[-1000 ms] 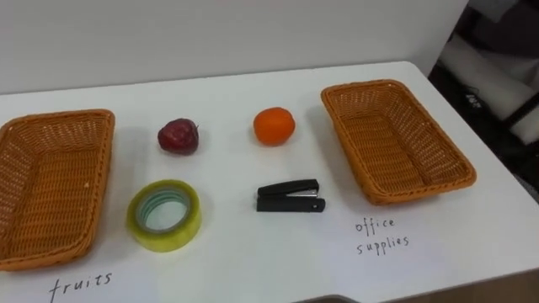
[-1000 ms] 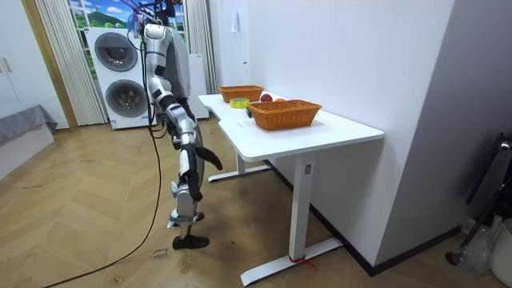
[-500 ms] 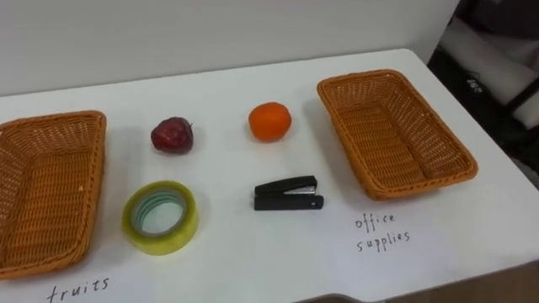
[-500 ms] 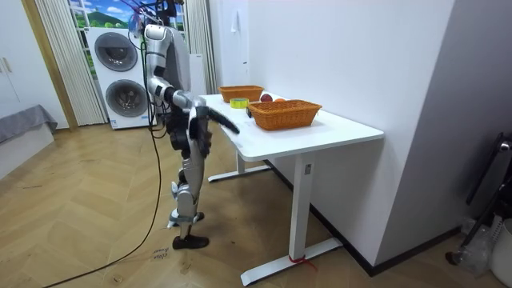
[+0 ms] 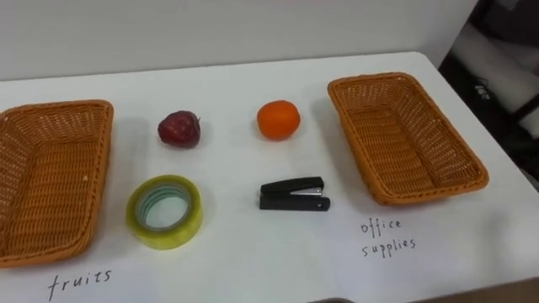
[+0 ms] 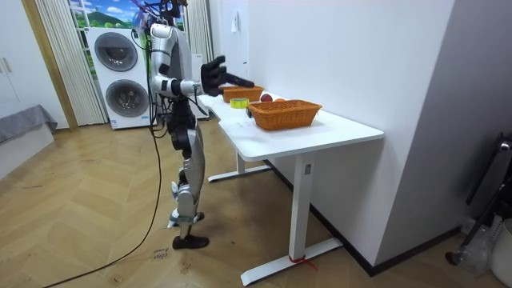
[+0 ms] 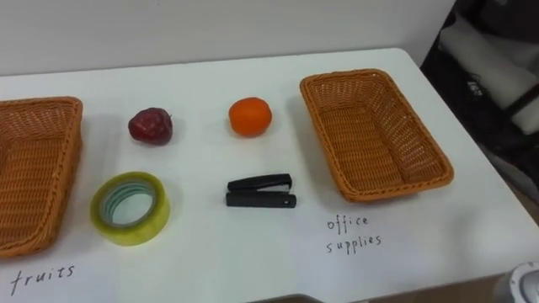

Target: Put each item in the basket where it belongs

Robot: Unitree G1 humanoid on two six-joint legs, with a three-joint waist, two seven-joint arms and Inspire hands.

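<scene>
On the white table (image 5: 236, 252) lie a dark red apple (image 5: 178, 129), an orange (image 5: 278, 119), a yellow-green tape roll (image 5: 164, 211) and a black stapler (image 5: 293, 194). A wicker basket (image 5: 50, 181) marked "fruits" stands at the left. Another wicker basket (image 5: 404, 135), marked "office supplies", stands at the right. Neither basket holds anything. In the room view I stand at the table's long side, my right hand (image 6: 214, 74) raised at chest height over the table's edge with its fingers spread and nothing in it.
The table backs onto a white wall (image 5: 253, 29). Its right end (image 5: 505, 210) drops off beside dark objects on the floor. Washing machines (image 6: 118, 76) stand behind me in the room view.
My right arm has swung up from hanging by my side to chest height at the table's edge. The eye view has shifted slightly; the things on the table have not moved.
</scene>
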